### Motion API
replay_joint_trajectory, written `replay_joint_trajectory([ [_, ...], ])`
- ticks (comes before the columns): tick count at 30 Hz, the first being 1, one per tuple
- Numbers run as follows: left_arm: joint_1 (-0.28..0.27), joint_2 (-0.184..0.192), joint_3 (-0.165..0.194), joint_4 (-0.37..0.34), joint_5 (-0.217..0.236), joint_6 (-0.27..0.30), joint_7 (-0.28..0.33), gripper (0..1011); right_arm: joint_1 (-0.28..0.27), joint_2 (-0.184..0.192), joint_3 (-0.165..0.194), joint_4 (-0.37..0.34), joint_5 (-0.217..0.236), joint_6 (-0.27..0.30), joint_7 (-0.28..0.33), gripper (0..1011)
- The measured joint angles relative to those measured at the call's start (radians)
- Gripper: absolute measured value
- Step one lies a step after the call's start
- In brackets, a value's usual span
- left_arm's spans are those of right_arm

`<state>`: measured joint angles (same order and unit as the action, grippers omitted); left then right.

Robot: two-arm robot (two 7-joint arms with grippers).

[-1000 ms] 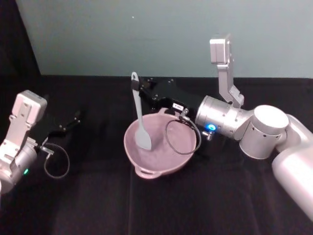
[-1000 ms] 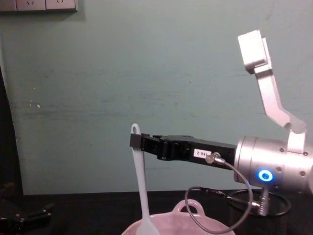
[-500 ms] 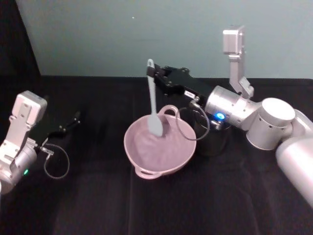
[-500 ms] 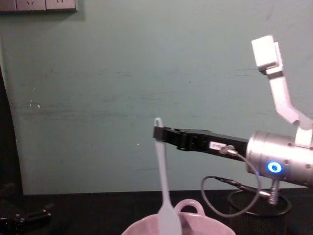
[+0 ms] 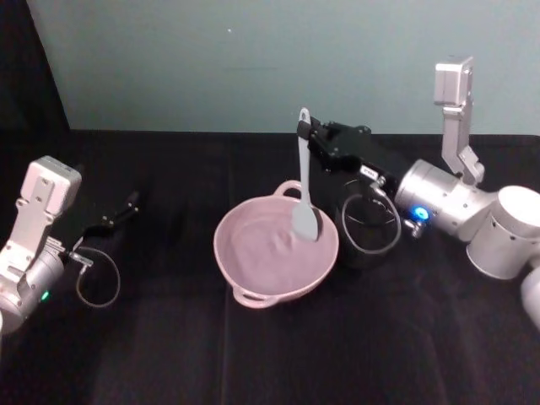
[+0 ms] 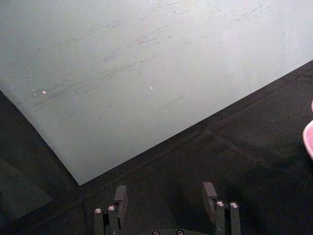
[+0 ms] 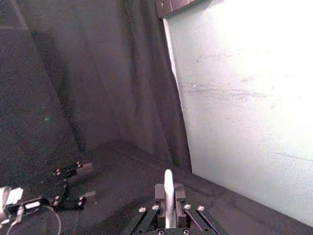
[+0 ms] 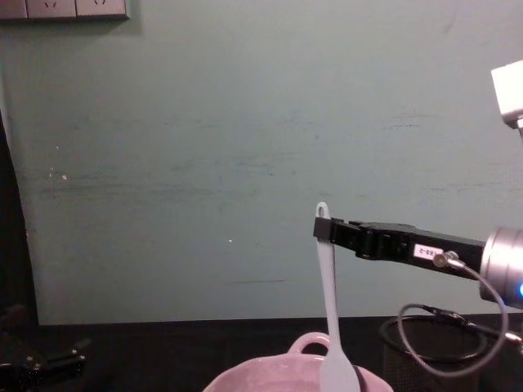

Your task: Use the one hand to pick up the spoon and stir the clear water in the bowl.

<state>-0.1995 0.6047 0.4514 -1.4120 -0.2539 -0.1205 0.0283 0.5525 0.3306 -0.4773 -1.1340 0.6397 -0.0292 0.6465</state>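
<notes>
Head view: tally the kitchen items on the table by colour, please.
Pink: 1, bowl
White: 1, spoon, held in the right hand over the bowl
Black: 1, mesh cup right of the bowl
Total: 3

Left tool [image 6: 165, 194] (jaws apart), black cloth [image 6: 244, 147], pale wall [image 6: 122, 73], pink bowl [image 6: 309, 140] sliver.

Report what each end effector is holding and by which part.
The right end effector grips the spoon near the top of its handle, just below the hole, blade hanging down. The left end effector is open and holds nothing.
</notes>
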Motion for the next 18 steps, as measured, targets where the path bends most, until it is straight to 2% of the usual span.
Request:
replay_joint_trajectory([
  [9,0.0,0.0,0.0,0.0,0.0,0.0,0.0,1011,-0.063,0.022,-0.01,-0.104,-0.001,0.017,-0.016,123],
  [15,0.0,0.0,0.0,0.0,0.0,0.0,0.0,1011,-0.068,0.007,-0.039,-0.125,-0.003,0.02,-0.006,122],
  [18,0.0,0.0,0.0,0.0,0.0,0.0,0.0,1011,-0.052,-0.013,-0.061,-0.118,-0.008,0.02,0.008,122],
])
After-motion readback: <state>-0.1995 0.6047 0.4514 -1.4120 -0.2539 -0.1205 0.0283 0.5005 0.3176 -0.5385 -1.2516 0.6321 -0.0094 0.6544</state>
